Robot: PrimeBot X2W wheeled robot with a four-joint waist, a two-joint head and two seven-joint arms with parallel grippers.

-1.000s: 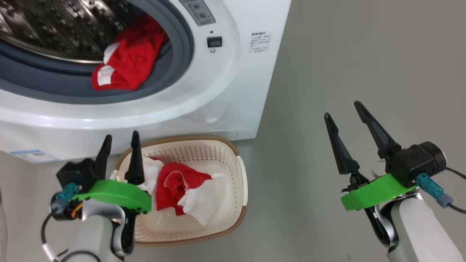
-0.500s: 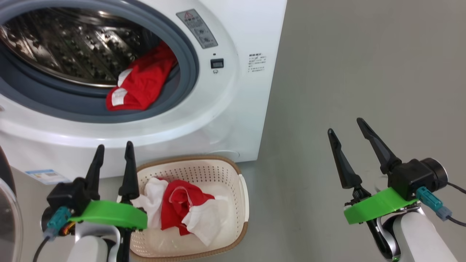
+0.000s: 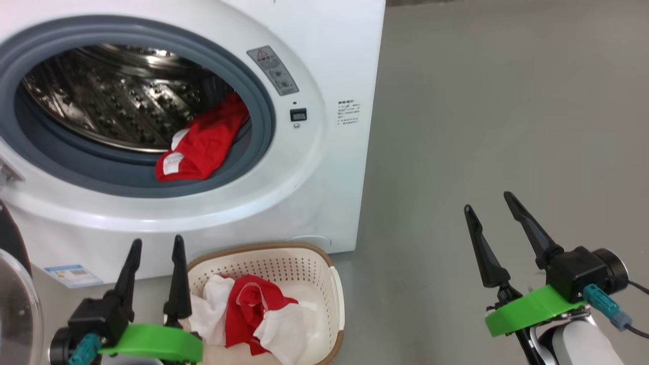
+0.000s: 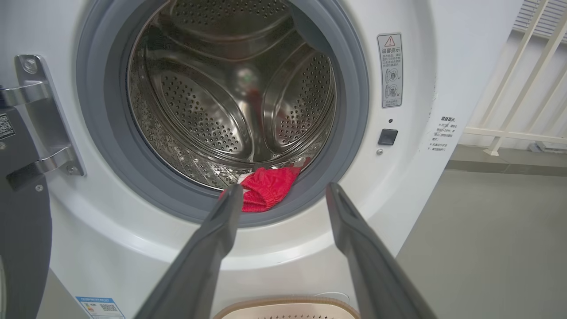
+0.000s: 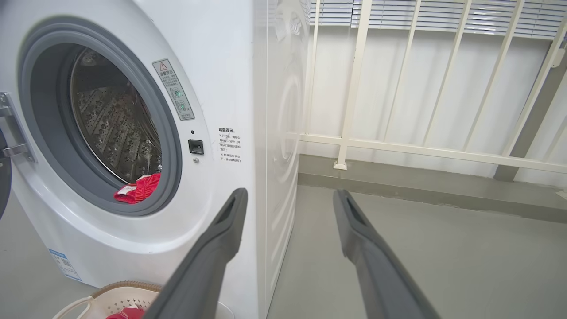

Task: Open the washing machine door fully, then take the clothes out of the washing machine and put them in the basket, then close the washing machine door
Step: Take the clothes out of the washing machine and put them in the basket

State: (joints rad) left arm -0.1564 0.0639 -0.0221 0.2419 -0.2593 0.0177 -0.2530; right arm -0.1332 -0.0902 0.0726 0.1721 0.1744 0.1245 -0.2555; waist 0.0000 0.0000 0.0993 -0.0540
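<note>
Head view: the left pincer is standing spread wide and gripping nothing. The basket, just right of it, is holding a red-and-white garment. Beyond its tips the washing machine is gaping, with a red garment lying at the drum's lip. The washing machine door is hanging at its left. The right pincer, equally wide and empty, is hovering well right of the basket.

Left wrist view: the red garment is showing beyond the left pincer, beside its left fingertip.

Right wrist view: the washing machine is standing left of the right pincer.
</note>
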